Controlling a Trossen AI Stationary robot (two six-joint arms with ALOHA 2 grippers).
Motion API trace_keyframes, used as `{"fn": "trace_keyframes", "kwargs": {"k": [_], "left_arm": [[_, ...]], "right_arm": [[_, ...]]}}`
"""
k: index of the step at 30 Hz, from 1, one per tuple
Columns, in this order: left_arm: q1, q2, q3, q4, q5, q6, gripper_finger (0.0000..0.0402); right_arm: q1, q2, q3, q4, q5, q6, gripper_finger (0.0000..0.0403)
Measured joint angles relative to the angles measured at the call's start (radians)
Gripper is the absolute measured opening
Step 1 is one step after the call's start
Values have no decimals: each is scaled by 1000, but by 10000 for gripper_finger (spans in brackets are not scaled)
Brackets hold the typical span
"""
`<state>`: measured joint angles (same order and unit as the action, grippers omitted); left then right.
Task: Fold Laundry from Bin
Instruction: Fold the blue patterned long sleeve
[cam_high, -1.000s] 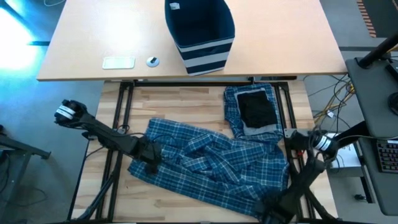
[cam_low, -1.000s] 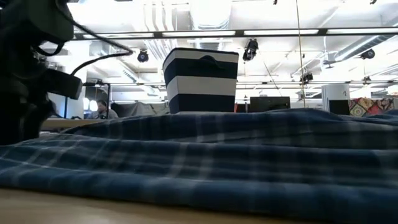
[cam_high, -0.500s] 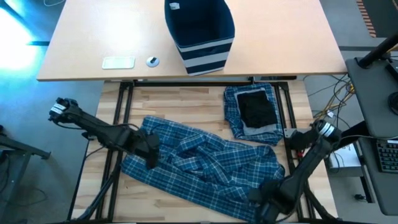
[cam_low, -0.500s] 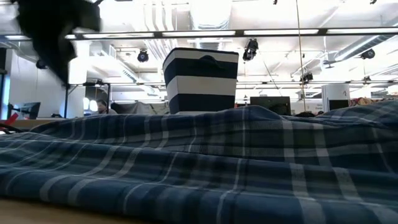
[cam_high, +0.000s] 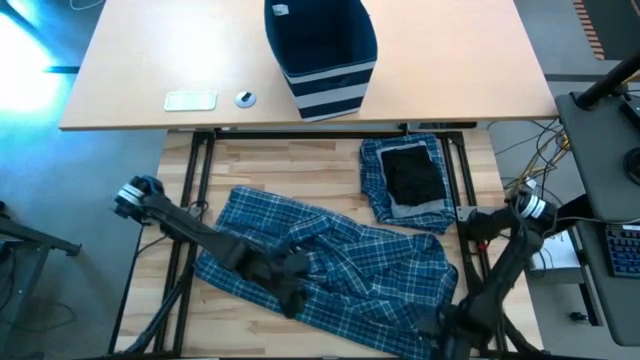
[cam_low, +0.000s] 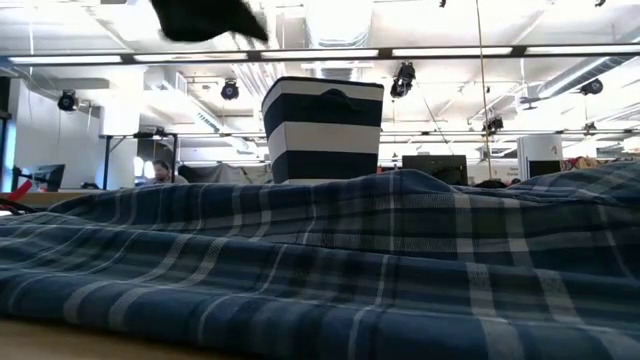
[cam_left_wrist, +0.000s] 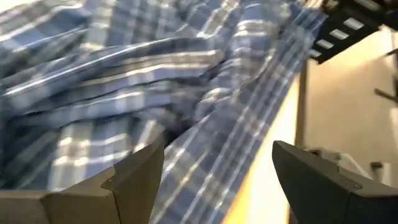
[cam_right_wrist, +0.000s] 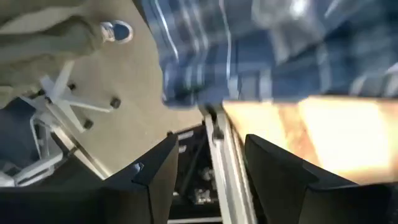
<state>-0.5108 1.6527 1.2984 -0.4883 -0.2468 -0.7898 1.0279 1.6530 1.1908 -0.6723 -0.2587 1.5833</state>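
Note:
A big blue-and-white plaid garment (cam_high: 345, 262) of the laundry lies rumpled across the wooden table (cam_high: 250, 165); it fills the low view's foreground (cam_low: 320, 270). At the far right sits a folded stack (cam_high: 405, 182), a black piece on top of grey and plaid. The striped navy bin (cam_high: 320, 50) stands on the tan table behind. My left gripper (cam_high: 292, 292) hovers open over the garment's middle, plaid cloth below its fingers (cam_left_wrist: 217, 149). My right gripper (cam_high: 447, 325) is open at the near right corner, above the table edge and the garment's edge (cam_right_wrist: 211, 146).
A flat white object (cam_high: 190, 100) and a small round one (cam_high: 246, 98) lie on the tan table left of the bin. Past the table's near right edge (cam_right_wrist: 267, 124) is the floor with a chair base (cam_right_wrist: 74, 99). Bare wood shows at the far left.
My left gripper has risen from the garment's left end and swung toward the table's right, over the garment's middle, tipping more level and staying open. The garment's left part shifted a little toward the left edge early on, then lay still. My right gripper has risen slightly.

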Motion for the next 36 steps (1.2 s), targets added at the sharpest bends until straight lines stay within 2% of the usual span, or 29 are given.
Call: {"fn": "trace_keyframes", "kwargs": {"k": [5, 11, 16, 21, 24, 28, 33, 36], "left_arm": [[-21, 142, 150, 66, 29, 6, 284], [-26, 239, 302, 59, 30, 18, 284], [-32, 248, 365, 41, 29, -7, 284], [-49, 248, 389, 25, 1, -33, 284], [-59, 248, 390, 29, -6, -56, 284], [-67, 248, 390, 20, -6, -85, 284], [-73, 248, 389, 20, -6, -105, 284], [-75, 254, 389, 19, -6, -104, 284]], "right_arm": [[49, 81, -2, 82, -2, 42, 183], [19, 177, -3, 88, -2, -69, 182], [-103, 150, 30, 23, 56, -216, 168], [-286, 133, 104, -92, 160, -507, 149], [-420, 135, 143, -96, 218, -666, 140], [-527, 133, 232, -211, 228, -819, 135], [-484, 116, 368, -465, 244, -883, 140], [-412, 111, 379, -489, 263, -818, 154]]}}
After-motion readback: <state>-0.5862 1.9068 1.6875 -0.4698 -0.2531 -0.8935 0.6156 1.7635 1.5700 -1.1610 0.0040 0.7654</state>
